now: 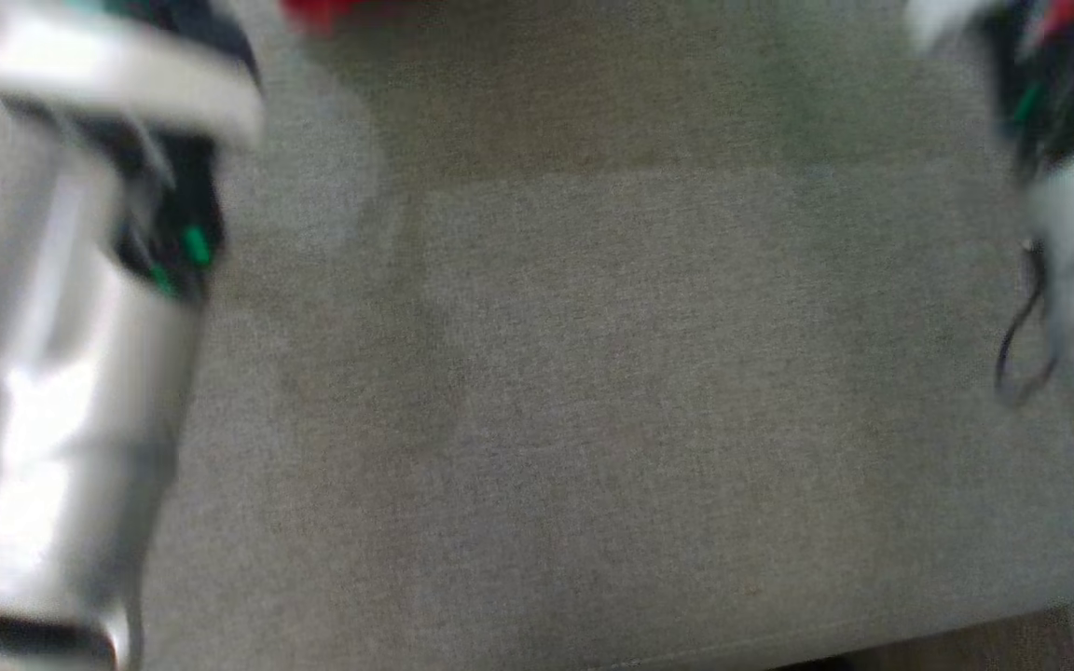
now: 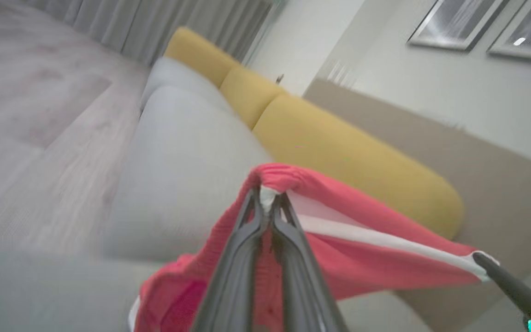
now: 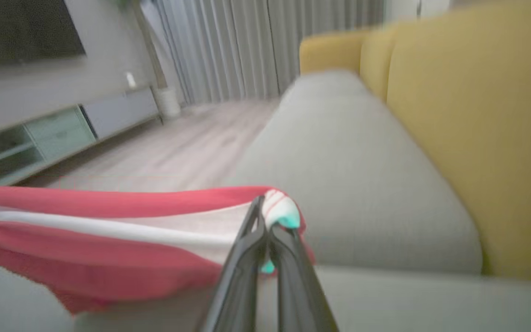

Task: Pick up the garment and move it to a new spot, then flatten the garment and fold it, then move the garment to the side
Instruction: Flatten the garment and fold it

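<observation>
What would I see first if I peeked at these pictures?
The bright red cloth garment with a white stripe jumps out, stretched between the left gripper and right gripper, both shut on its edge. Behind it sits a sofa with grey seats and a yellow cushioned back.

Soft, even indoor light is falling on the grey sofa seat (image 1: 593, 419), leaving only faint shadows toward its far edge. Motion blur is smearing the arms in the head view, the left forearm (image 1: 61, 373) most. In the wrist views the room behind is blurring while the red garment (image 2: 362, 240) is showing sharper.
</observation>
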Controlling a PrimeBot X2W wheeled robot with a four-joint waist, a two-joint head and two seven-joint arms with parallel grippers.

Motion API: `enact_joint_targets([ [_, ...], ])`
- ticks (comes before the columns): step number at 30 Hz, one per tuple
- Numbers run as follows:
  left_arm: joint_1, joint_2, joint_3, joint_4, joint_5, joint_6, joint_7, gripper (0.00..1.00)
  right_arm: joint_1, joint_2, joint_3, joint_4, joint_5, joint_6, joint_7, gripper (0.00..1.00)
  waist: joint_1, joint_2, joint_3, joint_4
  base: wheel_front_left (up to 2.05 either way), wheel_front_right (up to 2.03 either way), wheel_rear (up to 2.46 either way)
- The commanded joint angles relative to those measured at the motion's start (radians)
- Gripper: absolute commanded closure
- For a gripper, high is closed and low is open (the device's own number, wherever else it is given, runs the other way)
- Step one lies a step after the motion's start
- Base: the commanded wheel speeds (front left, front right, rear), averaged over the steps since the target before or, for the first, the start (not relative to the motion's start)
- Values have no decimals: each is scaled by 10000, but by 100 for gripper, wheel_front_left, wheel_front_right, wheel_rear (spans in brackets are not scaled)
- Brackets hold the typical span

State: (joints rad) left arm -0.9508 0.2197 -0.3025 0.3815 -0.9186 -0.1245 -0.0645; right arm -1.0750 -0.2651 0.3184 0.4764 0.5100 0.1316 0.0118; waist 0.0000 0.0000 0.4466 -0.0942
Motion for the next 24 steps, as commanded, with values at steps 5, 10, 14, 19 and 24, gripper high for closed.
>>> enact_joint_targets([
  [5,2309,789,-879,421,342,-52,-247,100,2568,-59,412,-426,844,-9,1598,100,0,0,-587,-74,0,0,0],
  [10,4324,1050,-1681,295,498,-23,-148,100,4624,-557,13,-1245,957,-9,2634,100,0,0,-1457,129,0,0,0],
  [14,6381,1452,-1983,-1077,439,608,215,100,7087,-730,-976,-3206,442,-9,4023,100,0,0,-2364,342,0,0,0],
  [19,8486,2093,-2093,-3661,101,1636,1029,100,9982,-320,-2476,-6175,-390,-9,6074,100,0,0,-2865,489,0,0,0],
  [24,10036,2648,-2332,-6210,-100,2665,1917,100,12126,529,-3687,-9182,-1173,-9,7923,100,0,0,-2829,594,0,0,0],
])
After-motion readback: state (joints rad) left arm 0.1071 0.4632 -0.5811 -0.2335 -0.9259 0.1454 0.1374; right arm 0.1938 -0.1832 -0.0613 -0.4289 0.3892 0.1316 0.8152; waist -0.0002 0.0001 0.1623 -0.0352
